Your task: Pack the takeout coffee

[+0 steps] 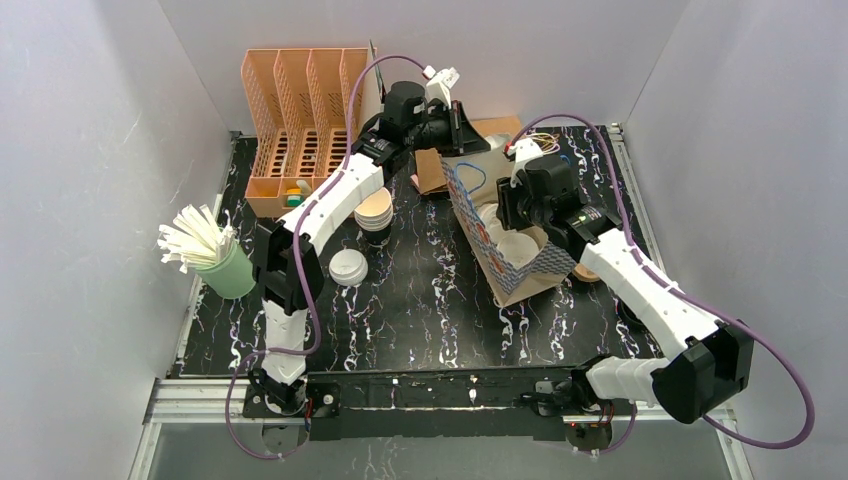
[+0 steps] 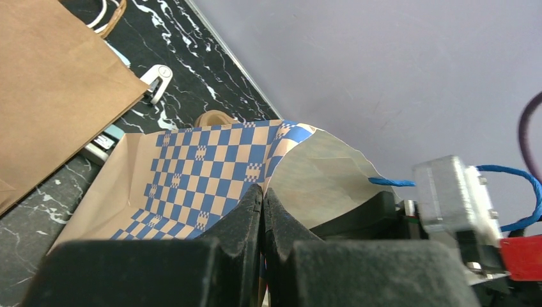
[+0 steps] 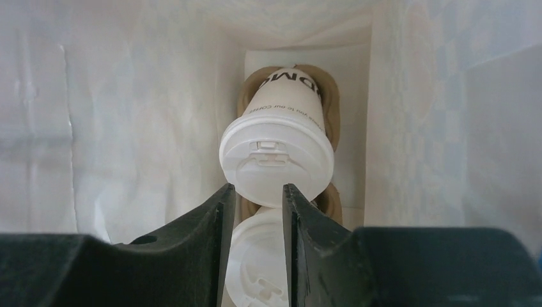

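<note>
Pinches the rim of the bag (image 1: 520,262) in the left gripper (image 2: 263,192), jaws closed tight on the paper at the far side of the mouth, with blue checks on the outer face and pale lining inside. Holds that mouth spread toward the right arm. Reaches into it with the right gripper (image 3: 257,187), jaws partly apart and parallel, nothing clamped between them. Shows the tray (image 3: 330,109) deep inside on the bag's floor, with two lidded cups in it. Shows the far cup (image 3: 281,121) tilted, lid toward the wrist camera and dark print on its side. Shows the near cup (image 3: 255,268) just under the fingertips, its lid visible through the gap. Cannot tell whether the fingertips touch the far cup's lid. Has the bag right of centre on the table (image 1: 420,310), a blue cord handle at its rim. Has a loose lid (image 1: 348,267) on the table left of the bag, beside the left arm; cannot tell from above whether on a cup. Has a tan stack (image 1: 374,212) just beyond it, a straw cup (image 1: 228,268) near the left edge, an organizer (image 1: 300,120) in the far left corner and a brown bag (image 2: 51,83) lying flat behind the checked one.
</note>
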`<state>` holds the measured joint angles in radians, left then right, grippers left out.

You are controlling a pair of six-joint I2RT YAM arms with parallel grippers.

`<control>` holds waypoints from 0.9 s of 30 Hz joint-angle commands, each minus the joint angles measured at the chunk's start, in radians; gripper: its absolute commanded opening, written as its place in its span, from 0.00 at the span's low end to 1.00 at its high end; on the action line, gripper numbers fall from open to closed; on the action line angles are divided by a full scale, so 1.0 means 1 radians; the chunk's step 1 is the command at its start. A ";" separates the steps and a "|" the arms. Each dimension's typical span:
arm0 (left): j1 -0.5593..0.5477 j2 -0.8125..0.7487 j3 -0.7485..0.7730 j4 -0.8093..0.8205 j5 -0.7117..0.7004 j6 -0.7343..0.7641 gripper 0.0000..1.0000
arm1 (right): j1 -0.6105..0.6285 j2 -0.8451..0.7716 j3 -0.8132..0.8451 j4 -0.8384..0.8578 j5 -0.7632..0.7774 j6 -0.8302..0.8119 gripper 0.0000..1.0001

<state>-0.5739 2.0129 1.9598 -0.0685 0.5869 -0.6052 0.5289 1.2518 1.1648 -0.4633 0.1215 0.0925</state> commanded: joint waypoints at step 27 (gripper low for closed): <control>-0.044 -0.131 0.053 -0.033 -0.002 -0.080 0.00 | -0.023 0.023 -0.036 0.062 -0.050 0.039 0.77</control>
<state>-0.6136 1.9450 2.0182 -0.1131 0.5758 -0.6777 0.5159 1.2293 1.0580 -0.4397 0.0933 0.1299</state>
